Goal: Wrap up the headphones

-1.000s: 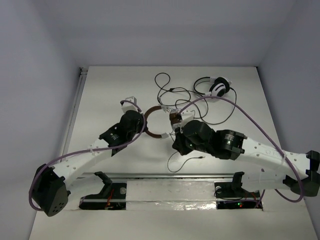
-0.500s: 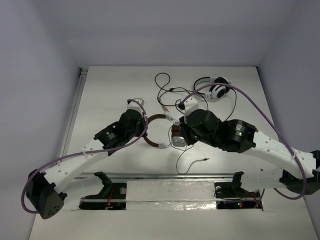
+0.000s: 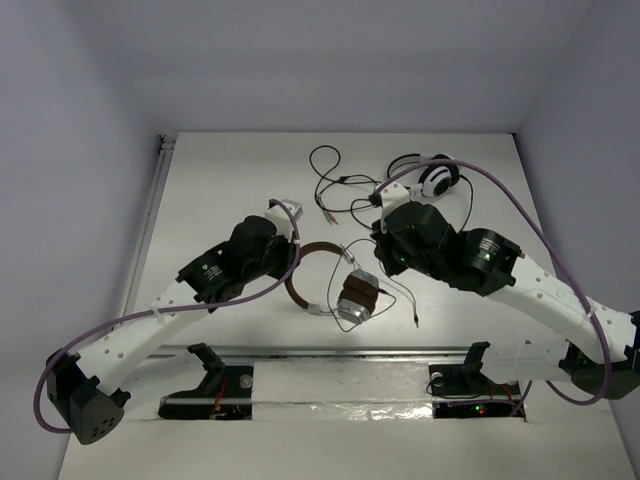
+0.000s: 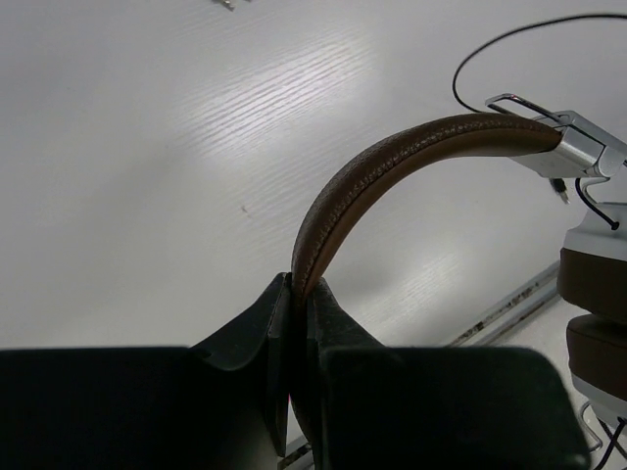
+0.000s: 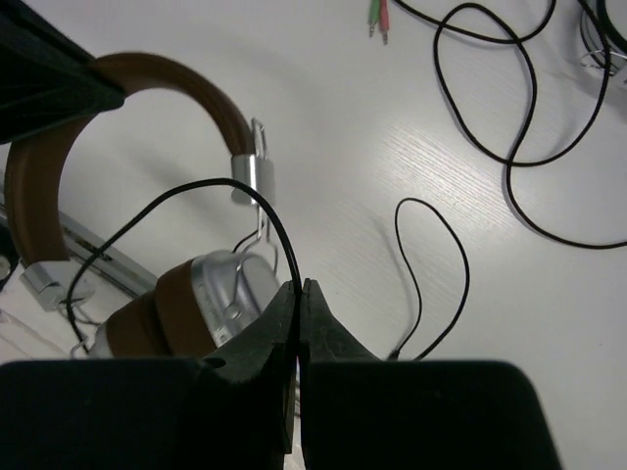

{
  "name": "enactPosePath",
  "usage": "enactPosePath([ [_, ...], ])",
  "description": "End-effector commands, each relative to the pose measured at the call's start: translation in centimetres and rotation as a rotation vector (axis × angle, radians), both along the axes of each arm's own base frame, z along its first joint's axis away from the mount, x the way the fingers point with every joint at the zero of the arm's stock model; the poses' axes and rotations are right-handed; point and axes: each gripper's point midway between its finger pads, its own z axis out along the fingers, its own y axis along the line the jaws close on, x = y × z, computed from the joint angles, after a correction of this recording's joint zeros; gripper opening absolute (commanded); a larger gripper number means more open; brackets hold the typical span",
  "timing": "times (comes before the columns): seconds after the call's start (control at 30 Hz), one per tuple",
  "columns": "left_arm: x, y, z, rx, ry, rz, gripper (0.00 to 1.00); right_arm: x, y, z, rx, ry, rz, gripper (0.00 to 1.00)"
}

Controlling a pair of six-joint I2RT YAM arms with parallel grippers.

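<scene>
Brown-banded headphones (image 3: pixel 355 296) clamped in your left gripper (image 4: pixel 299 286); right gripper (image 5: pixel 299 291) pinches cable (image 5: pixel 271 219); tail loose at four o'clock, wrapping looks barely started.

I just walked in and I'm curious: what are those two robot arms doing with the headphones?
They hold the brown headphones between them. The left gripper is shut on the headband. The right gripper pinches the thin black cable. That cable is looped round the ear cups, its tail hanging loose.

I see the headphones (image 3: pixel 355 296) with brown band and pads, silver cups, black cable (image 5: pixel 227 181); the other headphones (image 3: pixel 437 178) white-and-black; white tabletop (image 3: pixel 220 180).
</scene>
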Motion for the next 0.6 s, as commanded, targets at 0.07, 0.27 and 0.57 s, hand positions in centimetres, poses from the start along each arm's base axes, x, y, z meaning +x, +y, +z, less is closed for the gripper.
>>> enactPosePath([
  [0.07,-0.9,-2.4,5.8,-0.156,-0.105,-0.148,0.00,1.4,-1.9,1.7,0.044,-0.093,-0.098,0.00],
  [0.27,-1.4,-3.6,8.1,-0.279,-0.116,-0.194,0.00,1.7,-1.6,1.8,0.242,-0.154,-0.159,0.00],
  [0.57,0.8,-2.5,11.9,-0.404,-0.184,-0.080,0.00,0.2,-1.2,2.0,0.623,-0.218,-0.139,0.00],
])
